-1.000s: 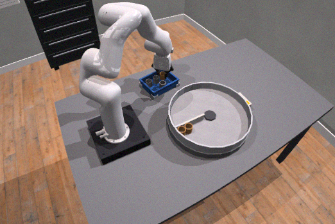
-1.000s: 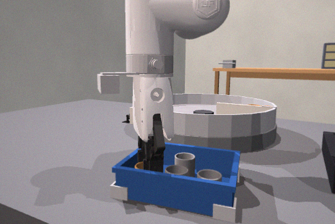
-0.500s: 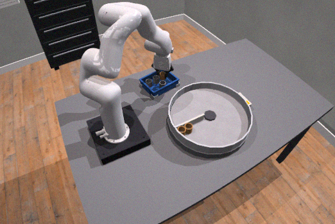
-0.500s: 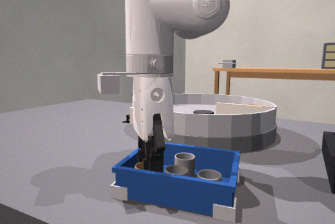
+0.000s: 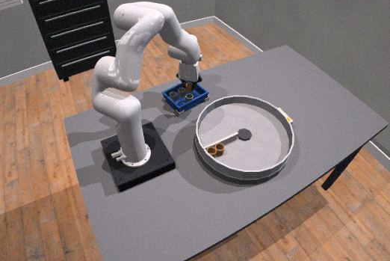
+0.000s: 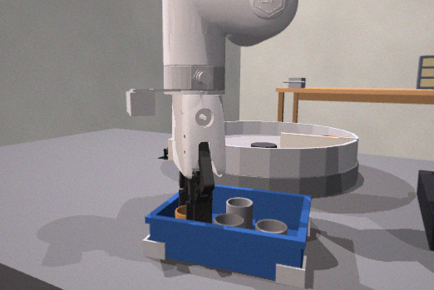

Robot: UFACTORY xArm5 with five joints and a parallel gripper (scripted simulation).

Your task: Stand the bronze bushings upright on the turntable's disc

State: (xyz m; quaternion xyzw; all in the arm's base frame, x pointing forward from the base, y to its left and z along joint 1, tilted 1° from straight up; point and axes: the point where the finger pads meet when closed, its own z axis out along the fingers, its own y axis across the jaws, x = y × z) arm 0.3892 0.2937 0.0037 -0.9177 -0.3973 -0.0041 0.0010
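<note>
Inside the crate (image 6: 224, 247), bronze bushing (image 6: 181, 212) between tool (image 6: 199, 201) fingers.

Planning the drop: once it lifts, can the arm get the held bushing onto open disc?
Probably yes: the gripper holds the bronze bushing, and the disc beside the crate looks open above.

Three bronze bushings in all — one (image 6: 180, 212) clamped between the claw's (image 6: 195, 207) fingers, two more (image 5: 216, 149) on the disc (image 5: 258, 147), well away from the claw. Three steel bushings (image 6: 239, 210) stand just beside the claw — all inside one blue crate (image 6: 224, 242).
</note>
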